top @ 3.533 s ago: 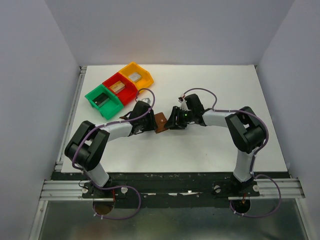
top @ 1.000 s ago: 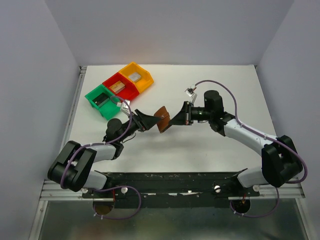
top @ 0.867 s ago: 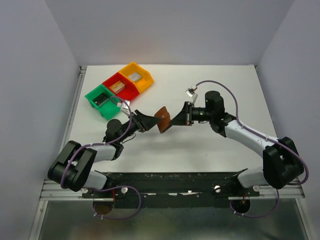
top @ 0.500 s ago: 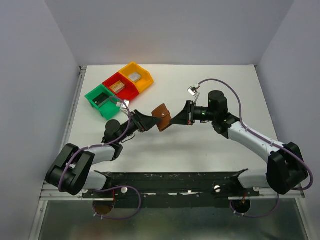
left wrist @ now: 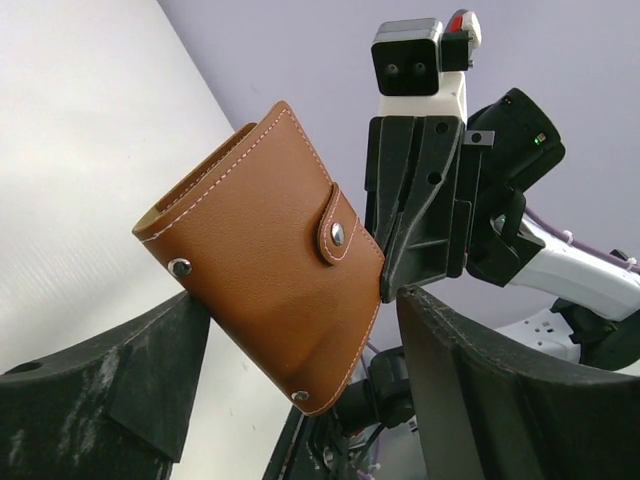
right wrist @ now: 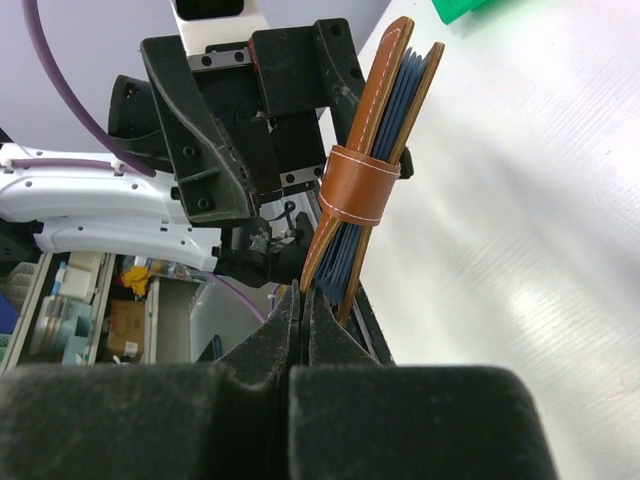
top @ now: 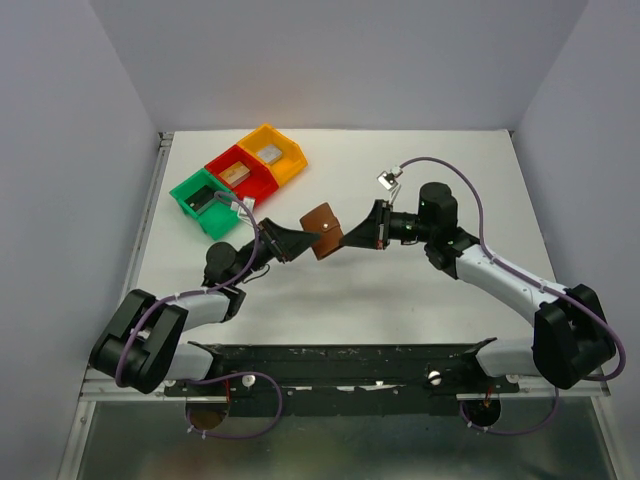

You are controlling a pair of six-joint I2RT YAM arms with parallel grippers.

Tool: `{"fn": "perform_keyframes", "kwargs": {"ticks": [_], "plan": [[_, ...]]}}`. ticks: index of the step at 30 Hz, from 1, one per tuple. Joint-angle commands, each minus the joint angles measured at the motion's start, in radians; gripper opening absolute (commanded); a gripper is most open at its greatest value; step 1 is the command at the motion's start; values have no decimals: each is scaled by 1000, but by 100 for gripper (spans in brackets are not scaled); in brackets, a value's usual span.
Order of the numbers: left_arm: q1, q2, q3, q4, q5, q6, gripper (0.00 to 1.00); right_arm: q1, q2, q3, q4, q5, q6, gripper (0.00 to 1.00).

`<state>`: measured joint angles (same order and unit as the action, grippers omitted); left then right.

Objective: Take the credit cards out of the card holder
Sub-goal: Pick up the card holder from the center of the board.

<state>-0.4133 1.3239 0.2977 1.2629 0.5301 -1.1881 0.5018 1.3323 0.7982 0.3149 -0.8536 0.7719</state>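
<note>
Right wrist view: my right hand (right wrist: pixel 300 298) is clamped shut on the card holder (right wrist: pixel 365 170), apparently by one thin edge. It has lifted the holder clear of the surface (top: pixel 400 290), and my left hand (top: pixel 292 243) stands wide apart around it. The snap tab (left wrist: pixel 338 228) is fastened, so unsnapping comes first.

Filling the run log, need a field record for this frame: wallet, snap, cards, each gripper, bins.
wallet: brown leather wallet, held in the air between the arms, above the table
snap tab: fastened, wallet closed
cards: none out; blue layers show between the covers, cards or lining unclear
right gripper: shut on the wallet's edge
left gripper: open, fingers either side of the wallet, not clamping it
bins: green bin, red bin, yellow bin, far left of the table, a block in each
</note>
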Motion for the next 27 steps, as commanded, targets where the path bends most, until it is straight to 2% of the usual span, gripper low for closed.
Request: {"fn": "perform_keyframes", "kwargs": {"ticks": [1,13,27], "plan": [[-2,-17,12,122,34,-22,79,-9,10,-8,39,-21,4,0],[-1,-132,37,-54,24,62,58,-19,25,-7,-22,-7,-48,0],[-1,-103,40,-48,33,59,31,-19,-11,4,-128,36,-123,0]]}}
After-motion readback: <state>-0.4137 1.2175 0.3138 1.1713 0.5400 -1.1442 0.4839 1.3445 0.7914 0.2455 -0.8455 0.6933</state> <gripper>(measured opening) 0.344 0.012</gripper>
